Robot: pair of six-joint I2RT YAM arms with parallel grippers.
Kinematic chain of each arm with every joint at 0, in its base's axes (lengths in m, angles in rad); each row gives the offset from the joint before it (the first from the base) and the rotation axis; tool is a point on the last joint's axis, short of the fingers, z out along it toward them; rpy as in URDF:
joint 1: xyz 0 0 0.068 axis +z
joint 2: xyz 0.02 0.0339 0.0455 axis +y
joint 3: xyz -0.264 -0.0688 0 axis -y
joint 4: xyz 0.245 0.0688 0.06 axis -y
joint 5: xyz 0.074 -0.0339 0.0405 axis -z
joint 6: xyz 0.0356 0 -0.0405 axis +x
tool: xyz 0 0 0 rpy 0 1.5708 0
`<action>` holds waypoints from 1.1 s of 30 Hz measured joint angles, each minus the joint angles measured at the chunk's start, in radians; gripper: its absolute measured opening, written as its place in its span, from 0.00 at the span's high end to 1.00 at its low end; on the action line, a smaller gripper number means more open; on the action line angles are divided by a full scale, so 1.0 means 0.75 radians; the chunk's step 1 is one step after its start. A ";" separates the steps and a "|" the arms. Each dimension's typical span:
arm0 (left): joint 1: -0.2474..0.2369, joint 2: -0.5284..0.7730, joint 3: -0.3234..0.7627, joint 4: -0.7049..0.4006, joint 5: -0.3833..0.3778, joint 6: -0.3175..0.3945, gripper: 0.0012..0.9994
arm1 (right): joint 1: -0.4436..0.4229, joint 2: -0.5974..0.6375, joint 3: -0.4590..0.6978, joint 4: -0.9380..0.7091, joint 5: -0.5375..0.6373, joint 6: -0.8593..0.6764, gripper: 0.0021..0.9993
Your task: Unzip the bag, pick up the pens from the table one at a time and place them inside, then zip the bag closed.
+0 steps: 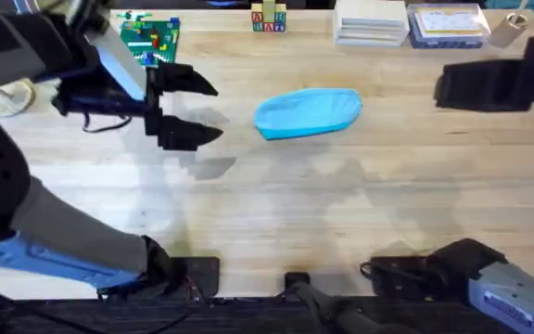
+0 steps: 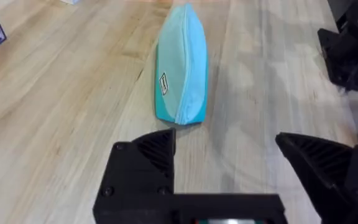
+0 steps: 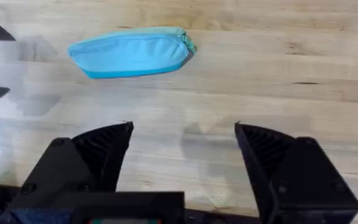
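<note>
The light blue bag [image 1: 306, 112] lies on the wooden table [image 1: 341, 204], just beyond its middle, zipped shut as far as I can see. My left gripper [image 1: 209, 109] hovers to the bag's left, open, its fingers pointing at the bag's near end [image 2: 182, 68]. Nothing sits between the left gripper [image 2: 225, 149] fingers. My right gripper [image 1: 443, 85] hangs to the bag's right, also open and holding nothing. In the right wrist view the bag [image 3: 132, 51] lies ahead of the right gripper [image 3: 184, 140], over bare wood. The pens are out of view.
Along the far edge stand a green brick plate [image 1: 151, 37], lettered blocks [image 1: 269, 19], a white stack [image 1: 371, 23] and a clear blue-lidded box [image 1: 445, 26]. A cable [image 1: 12, 93] loops at the left edge.
</note>
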 joint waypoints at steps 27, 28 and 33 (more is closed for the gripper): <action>0.000 -0.608 0.292 -0.211 -0.527 -0.910 0.00 | 0.000 -0.037 0.000 -0.148 -0.039 -0.121 0.00; 0.000 -0.620 0.292 -0.211 -0.547 -0.965 0.00 | 0.000 -0.037 0.000 -0.163 -0.054 -0.121 0.00; 0.000 -0.647 0.292 -0.215 -0.664 -1.307 0.00 | 0.000 -0.037 0.000 -0.173 -0.139 -0.127 0.00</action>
